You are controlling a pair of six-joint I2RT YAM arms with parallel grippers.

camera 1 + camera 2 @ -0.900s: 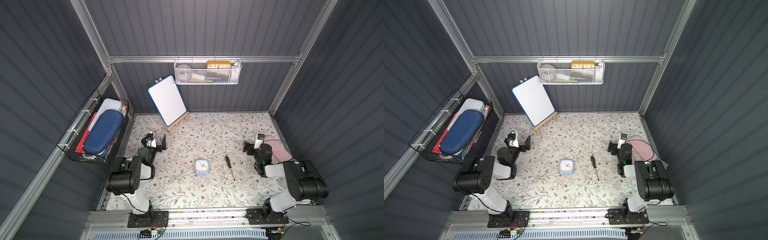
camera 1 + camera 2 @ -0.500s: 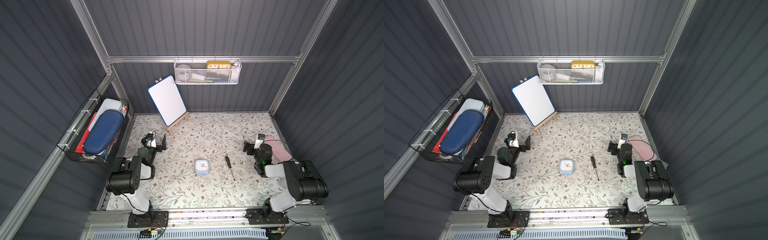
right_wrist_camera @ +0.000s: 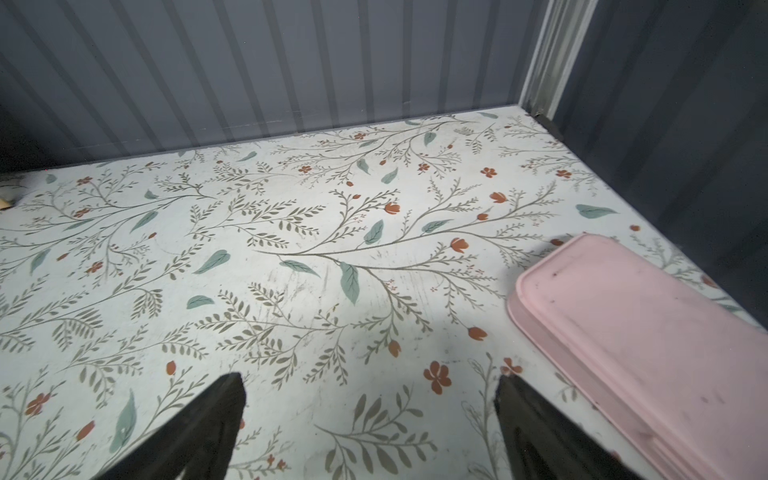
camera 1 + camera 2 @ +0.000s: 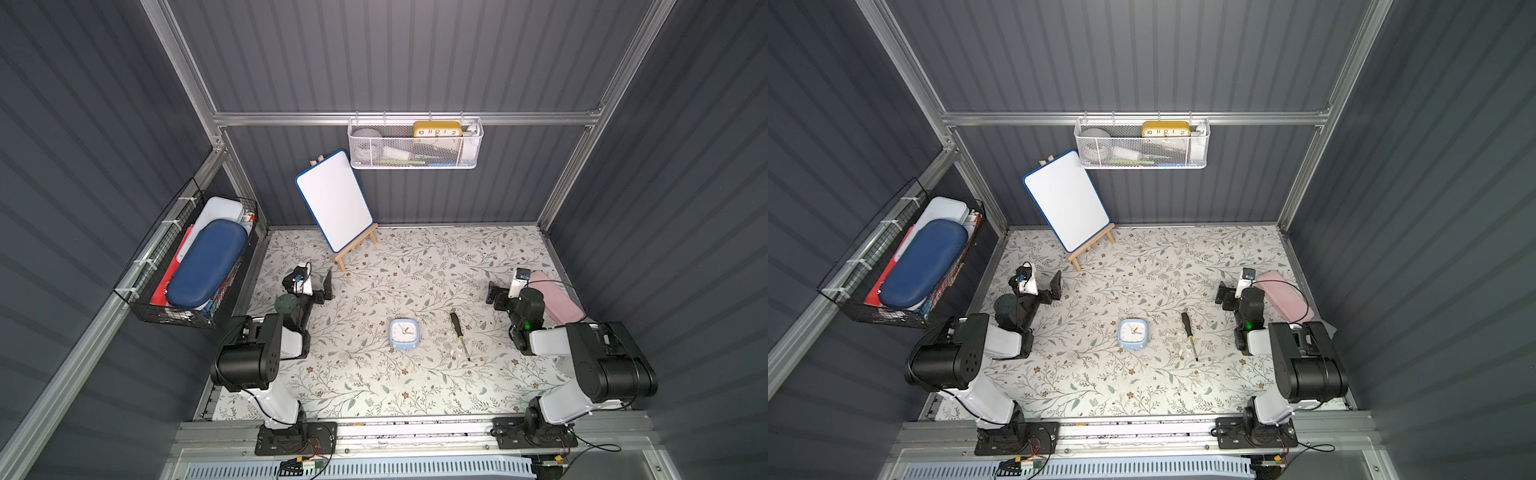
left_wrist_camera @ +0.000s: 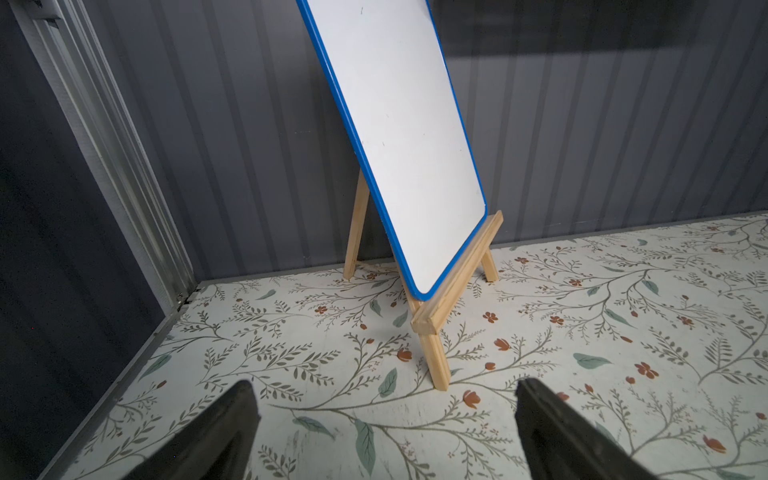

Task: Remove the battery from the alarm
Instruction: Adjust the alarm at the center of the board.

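Observation:
The alarm, pale blue with a white round face and an orange hand, lies face up near the middle of the floral mat in both top views. The battery is hidden. My left gripper stands open at the mat's left side, far from the alarm, with only bare mat between its fingers. At the right side my right gripper is open too, holding nothing. Neither wrist view shows the alarm.
A black-and-yellow-handled screwdriver lies just right of the alarm. A whiteboard on a wooden easel stands at the back left. A pink case lies beside the right gripper. Wire baskets hang on the walls.

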